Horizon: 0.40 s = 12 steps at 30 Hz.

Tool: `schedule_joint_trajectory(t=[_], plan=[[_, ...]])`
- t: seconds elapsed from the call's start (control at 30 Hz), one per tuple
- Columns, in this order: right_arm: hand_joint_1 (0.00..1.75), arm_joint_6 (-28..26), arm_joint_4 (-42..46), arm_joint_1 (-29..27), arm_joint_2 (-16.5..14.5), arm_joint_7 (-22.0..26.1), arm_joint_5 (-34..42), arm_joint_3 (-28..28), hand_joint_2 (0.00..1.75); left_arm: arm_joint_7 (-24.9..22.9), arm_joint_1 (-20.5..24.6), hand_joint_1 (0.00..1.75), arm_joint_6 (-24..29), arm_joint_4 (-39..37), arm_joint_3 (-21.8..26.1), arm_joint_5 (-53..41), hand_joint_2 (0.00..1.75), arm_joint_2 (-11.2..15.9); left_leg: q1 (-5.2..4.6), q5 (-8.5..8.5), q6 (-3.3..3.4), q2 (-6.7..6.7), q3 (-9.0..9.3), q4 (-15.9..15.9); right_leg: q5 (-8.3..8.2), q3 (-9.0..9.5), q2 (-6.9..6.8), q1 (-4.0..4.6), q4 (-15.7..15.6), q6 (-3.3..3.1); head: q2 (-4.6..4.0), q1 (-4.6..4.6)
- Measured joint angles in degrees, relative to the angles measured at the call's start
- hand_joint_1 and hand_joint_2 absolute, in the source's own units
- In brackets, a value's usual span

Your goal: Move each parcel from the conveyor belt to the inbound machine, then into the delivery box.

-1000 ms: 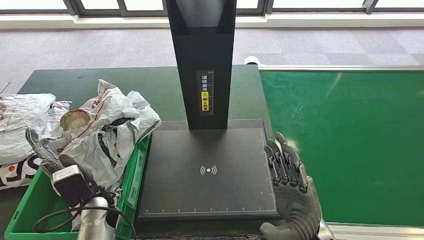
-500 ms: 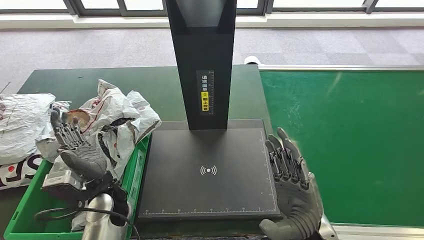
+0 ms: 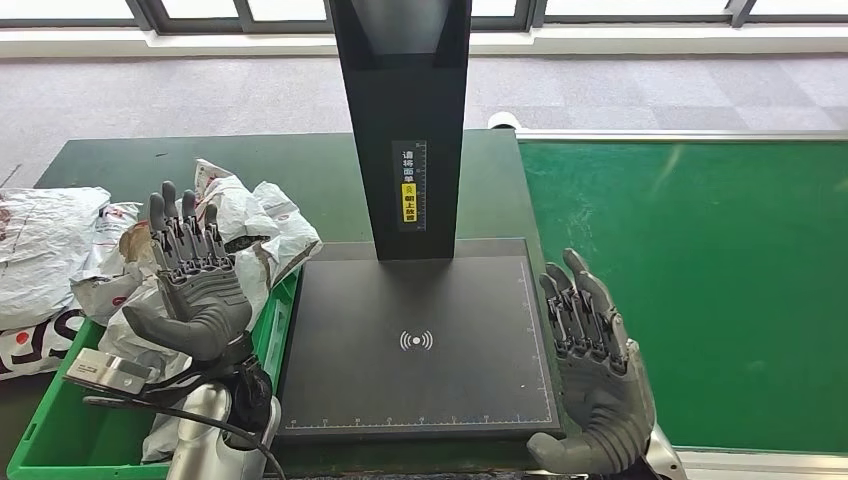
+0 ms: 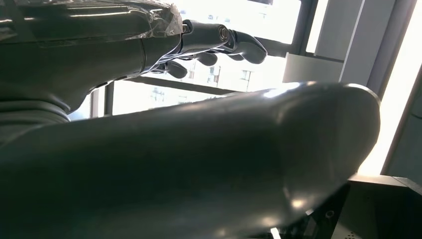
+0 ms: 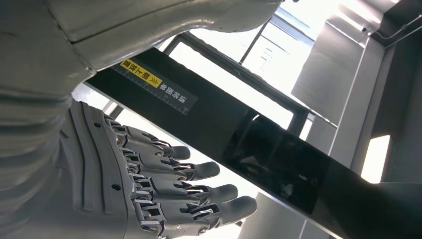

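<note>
We see crumpled white parcels w/ red-black print, piled in green delivery box, left of scanner. Left hand above them, right hand at scanner edge: fingers spread, empty.

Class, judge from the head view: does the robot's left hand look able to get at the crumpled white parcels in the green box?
Probably yes: the left hand hovers open right over the white parcels in the green box, nothing between them.

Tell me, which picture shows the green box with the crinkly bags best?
The head view. The green box sits left of the black scanner plate, white bags piled inside, the left hand above it. Both wrist views show only hands, windows and the scanner post, no box.
</note>
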<state>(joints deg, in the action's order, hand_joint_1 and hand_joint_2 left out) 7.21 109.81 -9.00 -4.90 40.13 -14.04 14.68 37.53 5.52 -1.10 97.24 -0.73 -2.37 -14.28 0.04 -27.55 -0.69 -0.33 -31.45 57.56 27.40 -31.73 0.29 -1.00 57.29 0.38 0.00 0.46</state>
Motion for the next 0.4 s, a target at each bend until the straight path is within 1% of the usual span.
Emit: schedule_joint_trajectory(t=[0.1,0.17,0.33,0.4], plan=[[0.00,0.0,0.0,0.0,0.0,0.0,0.0,-0.1,1.75,0.0,0.0,0.00,0.0,0.0,-0.1,0.0,0.00,0.1,0.00,0.00,0.00,0.00,0.00,0.0,0.00,0.00,0.00,0.00,0.0,0.00,0.00,0.01],[0.00,0.0,0.0,0.0,0.0,0.0,0.1,-0.1,1.75,0.0,0.1,0.00,-1.0,0.0,-0.2,0.2,0.00,0.2,0.00,0.00,0.00,0.00,-0.01,0.0,0.00,-0.01,0.01,0.00,0.0,0.00,0.00,0.01],[0.00,1.4,-0.2,0.0,-0.1,0.0,2.0,-2.6,1.75,0.0,0.5,0.00,-11.3,-0.8,-0.6,-1.2,0.00,0.3,-0.01,0.00,0.00,-0.01,-0.01,0.0,0.00,-0.01,0.00,-0.01,0.0,0.00,0.00,0.02],[0.00,1.9,-0.4,0.0,-0.4,0.0,2.4,-3.9,1.75,0.0,0.7,0.00,-13.7,-1.5,-0.8,-1.4,0.00,0.3,-0.01,0.00,0.00,0.00,-0.01,0.0,0.00,-0.01,0.00,-0.02,0.0,0.01,0.00,0.02]])
